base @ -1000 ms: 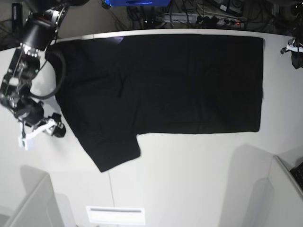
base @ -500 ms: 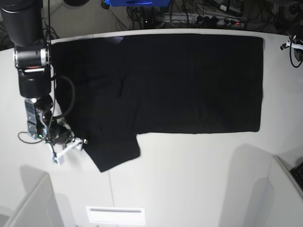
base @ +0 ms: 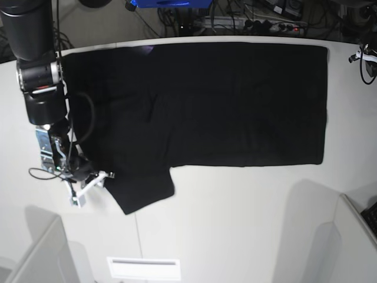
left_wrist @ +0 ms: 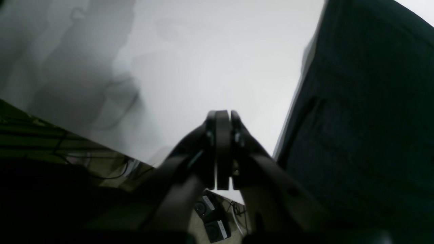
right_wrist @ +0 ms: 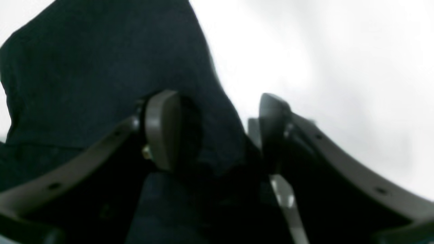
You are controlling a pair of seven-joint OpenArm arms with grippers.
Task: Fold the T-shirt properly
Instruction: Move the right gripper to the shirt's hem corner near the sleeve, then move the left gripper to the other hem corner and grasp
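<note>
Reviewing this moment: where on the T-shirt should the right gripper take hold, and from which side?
Probably the sleeve's upper edge, by the shoulder: the T-shirt lies flat and that sleeve juts toward the near edge. The right gripper already straddles that upper edge with open jaws, coming in from the table side.

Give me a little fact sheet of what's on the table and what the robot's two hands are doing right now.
Table: white table
Garment: black T-shirt, spread flat, one sleeve sticking out toward the near edge
Print: not visible
Right hand: open, straddling the sleeve's edge, cloth between its fingers, not pinched
Left hand: shut, empty, above bare table beside the shirt's edge
Folding: that sleeve not yet folded
</note>
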